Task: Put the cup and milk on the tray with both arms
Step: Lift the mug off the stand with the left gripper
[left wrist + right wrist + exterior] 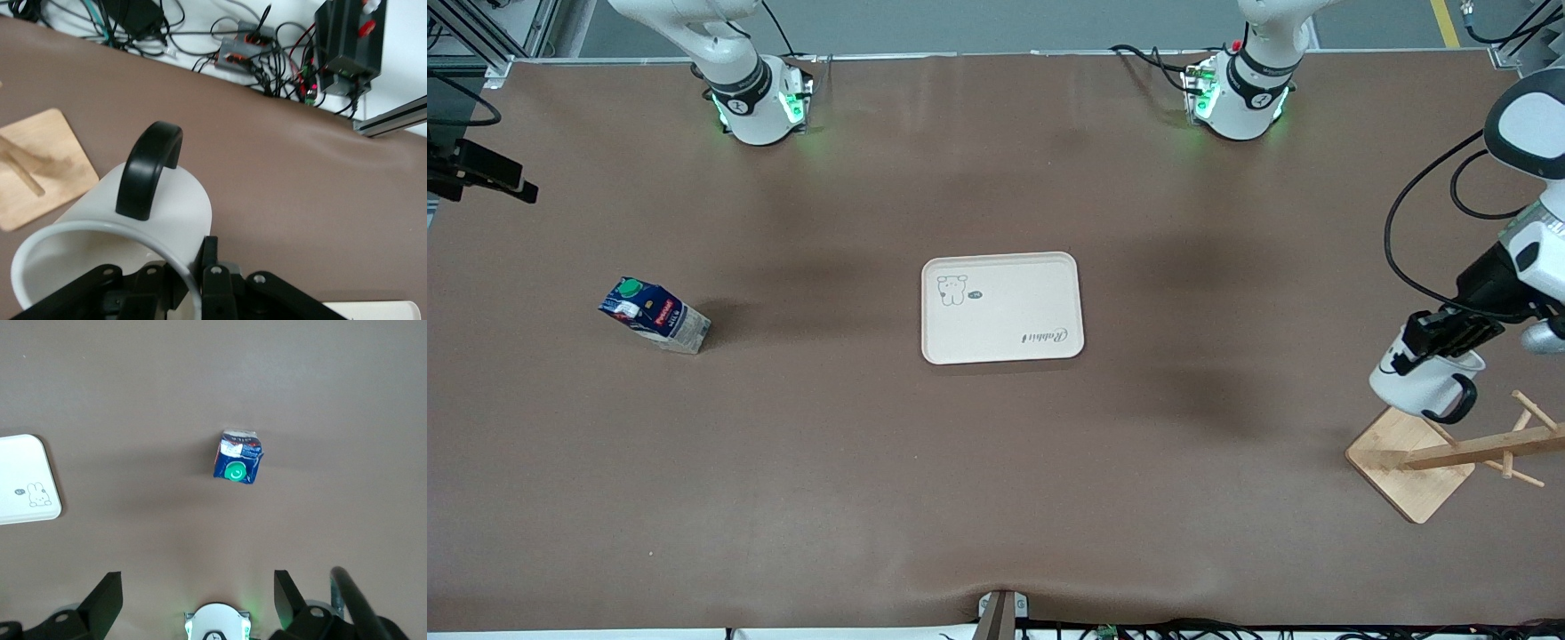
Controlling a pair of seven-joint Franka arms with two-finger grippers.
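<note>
The left gripper [1436, 342] hangs over the wooden rack base [1409, 462] at the left arm's end of the table, its black fingers [212, 280] clamped on the rim of the cup [1424, 384]. The cup is a smooth, glossy white cylinder held tilted in the air, its thick black loop handle [148, 170] arching away from the fingers. The rack base is a pale, grained square board with slim dowel pegs.

The right gripper [198, 597] is raised, its two matte black fingers [105, 599] spread wide apart and holding nothing; the milk [655, 315] stands on the brown tabletop below them. It is a small boxy dark blue carton with a round green cap. The tray [1001, 308], a flat cream rounded rectangle with a raised rim, lies at mid-table, bare, well apart from both sets of fingers.
</note>
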